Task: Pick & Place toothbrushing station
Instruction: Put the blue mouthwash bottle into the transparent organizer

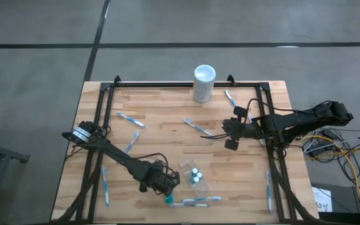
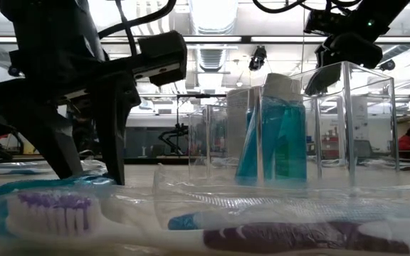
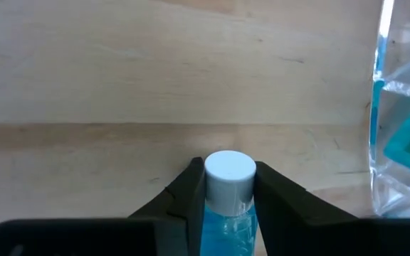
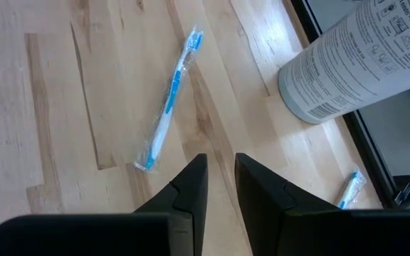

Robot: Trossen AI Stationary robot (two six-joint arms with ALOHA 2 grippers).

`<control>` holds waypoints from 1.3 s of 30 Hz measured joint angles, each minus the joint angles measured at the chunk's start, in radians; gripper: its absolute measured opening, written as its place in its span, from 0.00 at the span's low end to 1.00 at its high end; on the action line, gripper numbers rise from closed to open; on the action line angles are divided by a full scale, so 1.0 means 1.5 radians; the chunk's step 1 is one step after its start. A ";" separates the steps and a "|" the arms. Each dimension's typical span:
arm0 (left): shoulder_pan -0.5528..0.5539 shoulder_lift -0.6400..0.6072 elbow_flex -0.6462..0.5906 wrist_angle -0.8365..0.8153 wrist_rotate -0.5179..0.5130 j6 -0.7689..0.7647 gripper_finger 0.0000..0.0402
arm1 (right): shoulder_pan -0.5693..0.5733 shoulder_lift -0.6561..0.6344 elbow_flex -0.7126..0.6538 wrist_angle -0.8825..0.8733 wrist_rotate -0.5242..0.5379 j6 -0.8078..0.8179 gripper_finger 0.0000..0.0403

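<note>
From above, the left claw (image 1: pixel 167 187) sits low on the wooden counter (image 1: pixel 161 106), toward six o'clock, with a teal-and-white tube (image 1: pixel 168 199) between its fingers; the clear cup (image 1: pixel 195 177), holding three capped tubes, stands just beside it at about two o'clock, and a wrapped toothbrush (image 1: pixel 195 201) lies just beside it at four o'clock. The right claw (image 1: pixel 230 132) hangs right of centre, with another toothbrush (image 1: pixel 198 127) near it at nine o'clock and the white cylinder (image 1: pixel 204 83) at eleven. At counter height, the cup (image 2: pixel 290 128) shows teal tubes standing upright inside, and a purple-bristled toothbrush (image 2: pixel 191 227) lies across the foreground. The left wrist view shows the white-capped tube (image 3: pixel 228 192) squeezed between both dark fingers (image 3: pixel 191 195), touching each, with the cup's wall (image 3: pixel 404 114) close by. In the right wrist view the claw (image 4: pixel 221 174) is narrow and holds nothing; a toothbrush (image 4: pixel 169 99) lies on the boards beyond it, apart from the fingers, with the cylinder (image 4: pixel 361 64) farther off.
</note>
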 joint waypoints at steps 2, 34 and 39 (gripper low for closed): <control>-0.002 -0.005 0.000 -0.002 -0.016 0.010 0.25 | 0.000 0.000 0.000 0.000 0.000 -0.001 0.17; -0.025 -0.109 0.057 0.002 -0.545 0.592 0.25 | 0.000 0.000 0.000 0.012 0.000 0.001 0.17; -0.025 -0.107 0.055 0.071 -0.555 0.729 0.25 | 0.000 0.000 0.000 0.013 0.000 -0.001 0.17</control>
